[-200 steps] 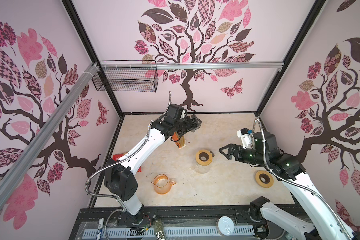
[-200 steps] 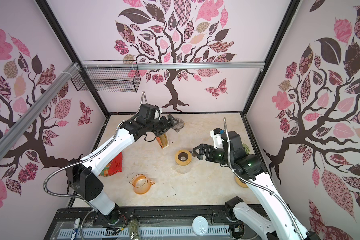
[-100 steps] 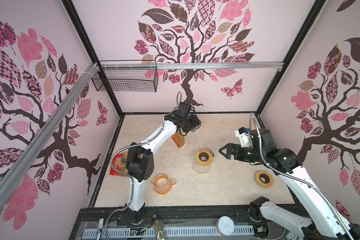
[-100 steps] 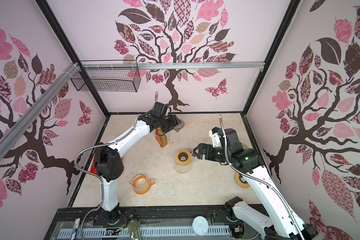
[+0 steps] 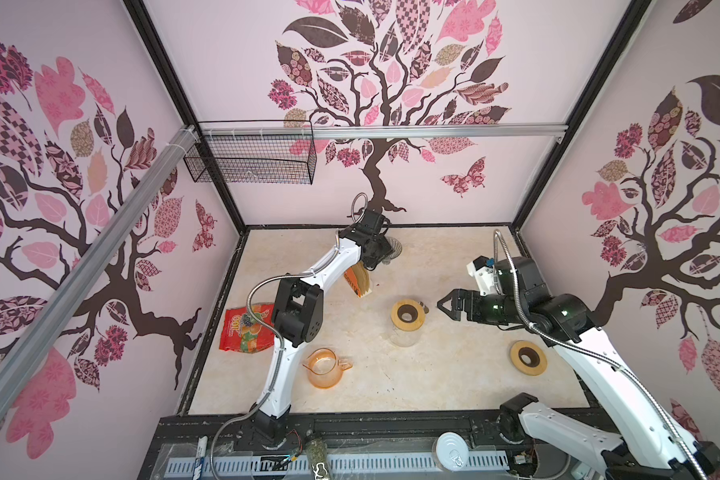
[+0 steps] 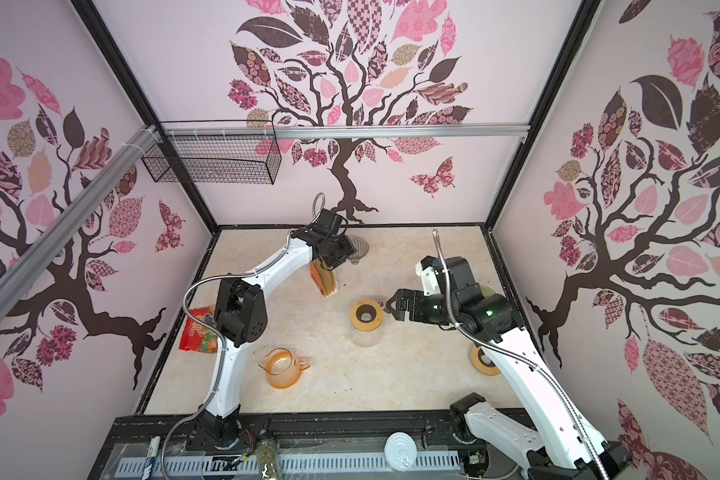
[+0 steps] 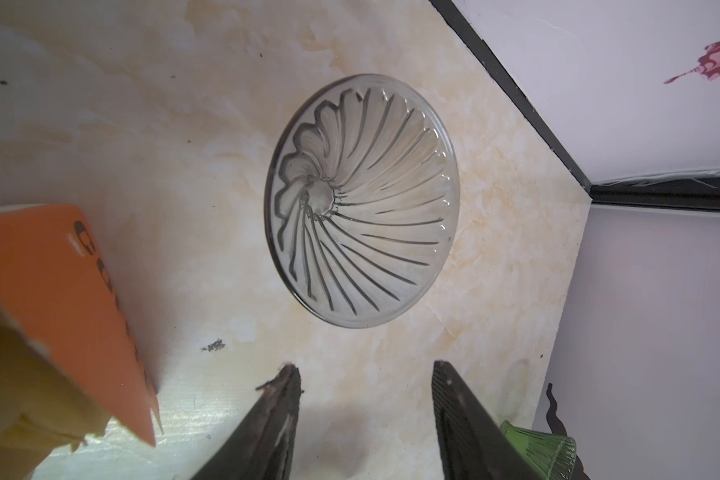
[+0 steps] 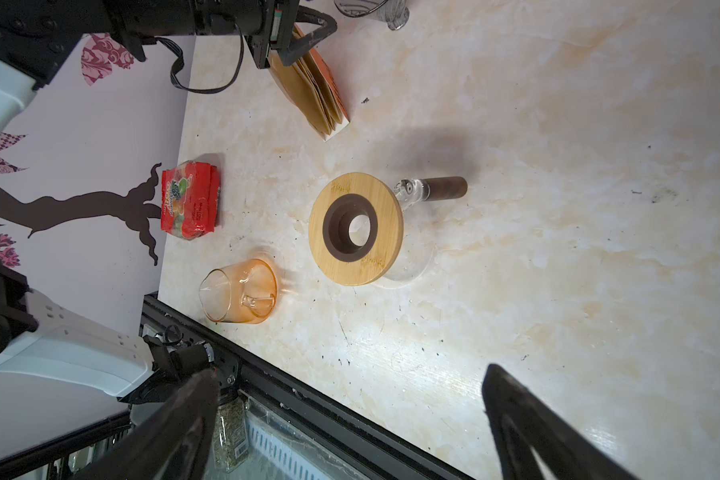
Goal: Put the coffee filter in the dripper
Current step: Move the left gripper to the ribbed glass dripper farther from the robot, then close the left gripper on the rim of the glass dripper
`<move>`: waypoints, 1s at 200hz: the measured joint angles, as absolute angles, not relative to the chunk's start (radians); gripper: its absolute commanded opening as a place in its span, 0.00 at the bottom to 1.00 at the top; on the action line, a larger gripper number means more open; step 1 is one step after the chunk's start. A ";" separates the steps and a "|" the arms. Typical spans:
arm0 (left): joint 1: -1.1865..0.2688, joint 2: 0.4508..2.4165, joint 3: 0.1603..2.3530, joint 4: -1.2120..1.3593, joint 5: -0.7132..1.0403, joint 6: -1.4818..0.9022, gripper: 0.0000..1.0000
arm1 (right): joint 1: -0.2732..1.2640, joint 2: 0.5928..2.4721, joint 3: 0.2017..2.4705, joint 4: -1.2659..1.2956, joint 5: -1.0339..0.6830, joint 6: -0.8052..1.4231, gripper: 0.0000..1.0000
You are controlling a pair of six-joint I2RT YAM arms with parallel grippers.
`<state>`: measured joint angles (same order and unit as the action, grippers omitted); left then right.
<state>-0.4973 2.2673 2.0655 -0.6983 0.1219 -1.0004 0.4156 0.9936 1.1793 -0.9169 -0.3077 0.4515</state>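
Both stand empty: left end effector (image 7: 364, 368) partly apart, right end effector (image 8: 350, 370) wide apart.

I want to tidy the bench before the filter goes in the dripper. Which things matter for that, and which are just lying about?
For the job: filter pack, clear dripper.
Lying about: carafe, spare ring, orange jug, snack bag, green dripper, wire basket.

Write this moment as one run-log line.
left tool: open, empty, beside filter pack | glass dripper: no filter inside | right tool: open, empty
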 measured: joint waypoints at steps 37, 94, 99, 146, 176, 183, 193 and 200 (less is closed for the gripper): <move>-0.487 2.326 2.128 -0.714 0.106 -1.020 0.46 | 0.416 0.996 1.179 -0.917 -0.310 0.446 1.00; -0.482 2.368 2.172 -0.746 0.078 -1.029 0.39 | 0.416 1.006 1.179 -0.916 -0.311 0.445 1.00; -0.482 2.368 2.173 -0.748 0.076 -1.029 0.39 | 0.416 1.006 1.178 -0.916 -0.311 0.445 1.00; -0.477 2.384 2.191 -0.753 0.072 -1.029 0.33 | 0.416 1.006 1.178 -0.916 -0.311 0.444 1.00; -0.476 2.400 2.206 -0.759 0.071 -1.028 0.29 | 0.416 1.006 1.177 -0.916 -0.310 0.444 1.00; -0.475 2.404 2.209 -0.757 0.071 -1.028 0.28 | 0.416 1.006 1.177 -0.916 -0.310 0.444 1.00; -0.475 2.409 2.211 -0.759 0.071 -1.028 0.27 | 0.416 1.006 1.177 -0.916 -0.310 0.444 1.00; -0.475 2.413 2.213 -0.760 0.071 -1.028 0.26 | 0.416 1.006 1.177 -0.916 -0.310 0.444 1.00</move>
<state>-0.4751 2.4126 2.2131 -0.7597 0.0708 -1.0283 0.4156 1.0058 1.1770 -0.9165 -0.3103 0.4442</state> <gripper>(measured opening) 0.275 0.998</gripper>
